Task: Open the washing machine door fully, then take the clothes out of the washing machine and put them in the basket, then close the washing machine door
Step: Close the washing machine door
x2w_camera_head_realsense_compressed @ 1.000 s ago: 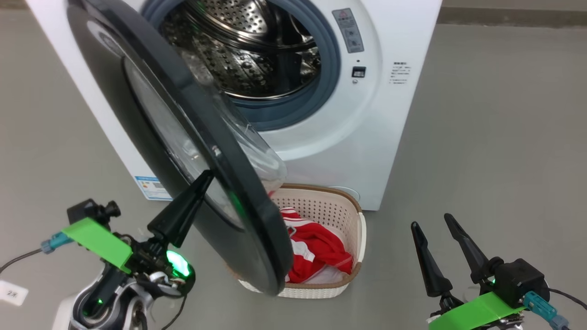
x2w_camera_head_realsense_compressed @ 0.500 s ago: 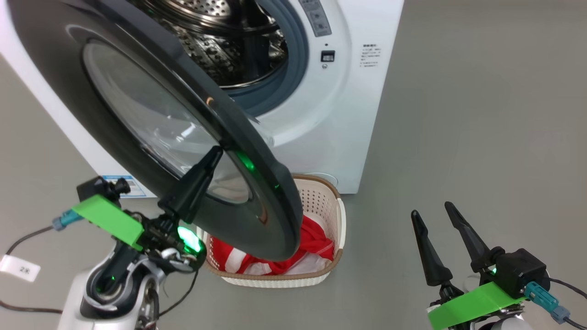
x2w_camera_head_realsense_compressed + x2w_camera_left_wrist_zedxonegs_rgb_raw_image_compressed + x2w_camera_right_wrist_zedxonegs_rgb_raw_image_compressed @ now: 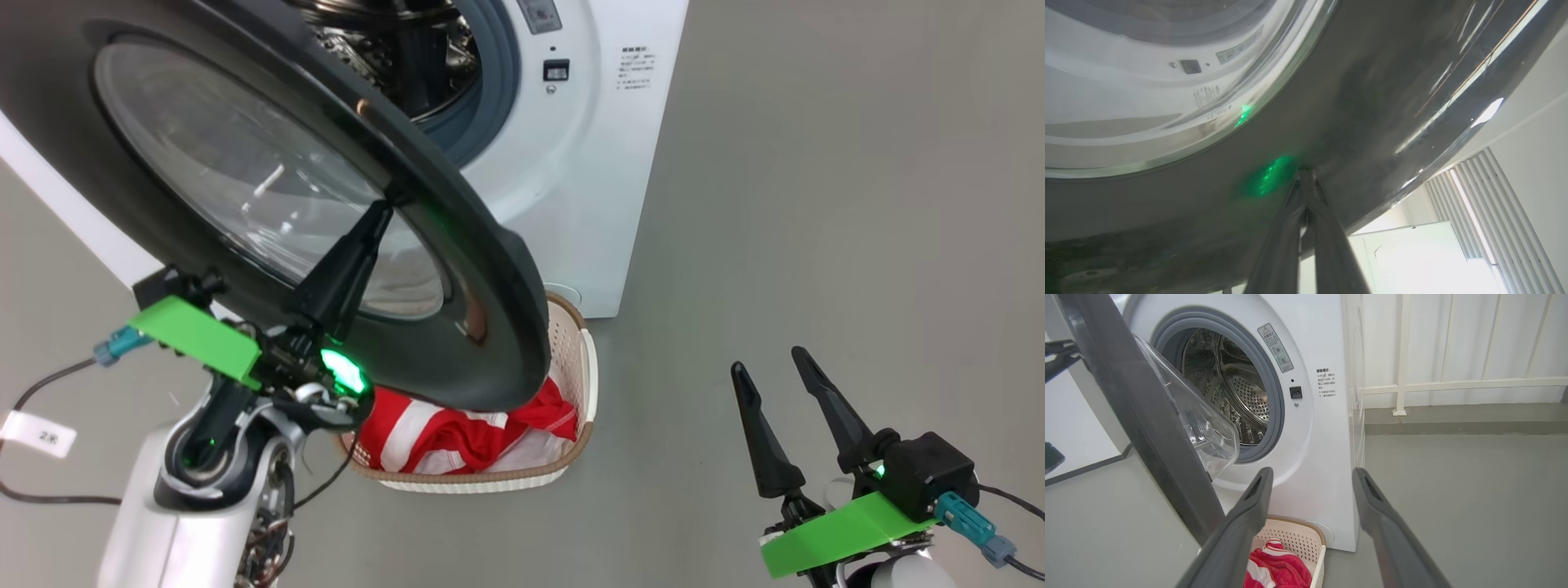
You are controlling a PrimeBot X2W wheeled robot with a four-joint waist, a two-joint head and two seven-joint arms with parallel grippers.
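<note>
The washing machine point(image 3: 588, 163) stands at the top of the head view, its steel drum point(image 3: 392, 49) partly covered by the washing machine door point(image 3: 457, 269), which stands ajar with its black rim and glass window toward me. My left gripper point(image 3: 384, 208) is shut, its tips pressed on the door's outer black rim point(image 3: 1372, 102); the left wrist view shows the left gripper point(image 3: 1306, 175) touching it. The basket point(image 3: 584, 351) sits on the floor under the door with the red and white clothes point(image 3: 457, 433) inside. My right gripper point(image 3: 769, 363) hangs open and empty at the lower right.
Grey floor point(image 3: 816, 204) spreads to the right of the machine. In the right wrist view, the right gripper point(image 3: 1310, 475) points at the machine's front point(image 3: 1327, 457), with the basket point(image 3: 1298, 535) below. A white railing point(image 3: 1400, 388) and wall stand behind. Cables trail from both wrists.
The door has swung further toward the machine's opening with my shut left gripper's tips against it. The head view has shifted too. My right gripper stays open and still.
</note>
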